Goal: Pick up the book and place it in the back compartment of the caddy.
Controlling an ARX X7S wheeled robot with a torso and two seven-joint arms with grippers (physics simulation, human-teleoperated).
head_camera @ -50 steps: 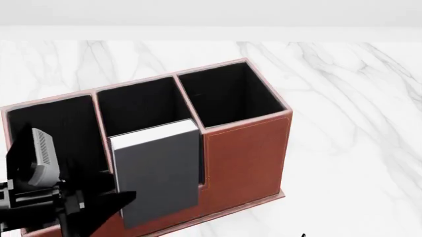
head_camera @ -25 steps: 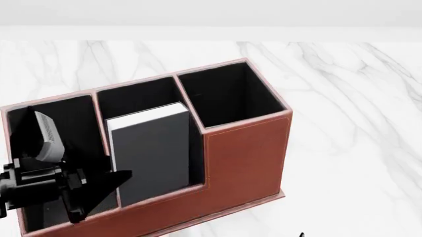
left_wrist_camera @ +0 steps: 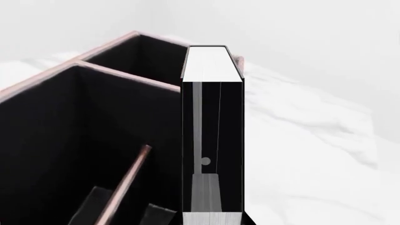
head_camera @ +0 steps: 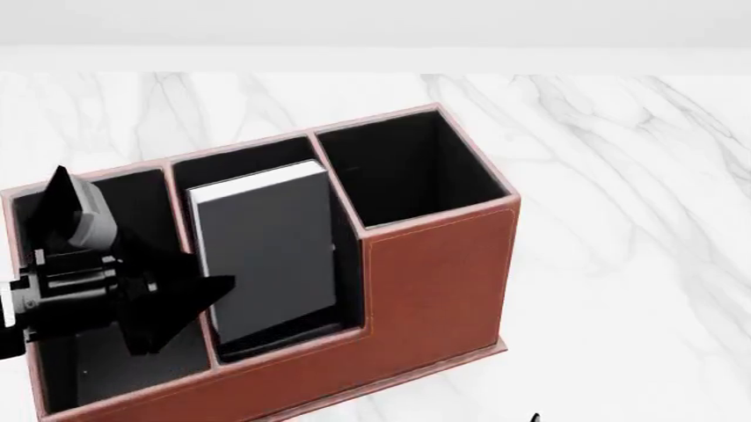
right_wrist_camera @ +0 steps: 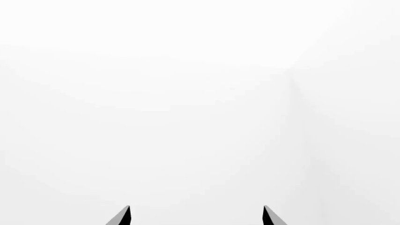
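I am at the placing step. My left tool pinches the book by its left edge and holds it over the middle cells of the caddy, which sits on the marble tabletop. In the head view the book leans, its top toward 12 o'clock, and its lower end shows above the low front wall. It covers the thin divider, so I cannot tell for sure which side of it the book sits on; the left wrist view suggests the divider lies just beside the book. The back compartment shows as a dark strip at 12 o'clock of the book. Next I judge I must line the book up with that cell, lower it and let go. My right tool is spread, holding nothing.
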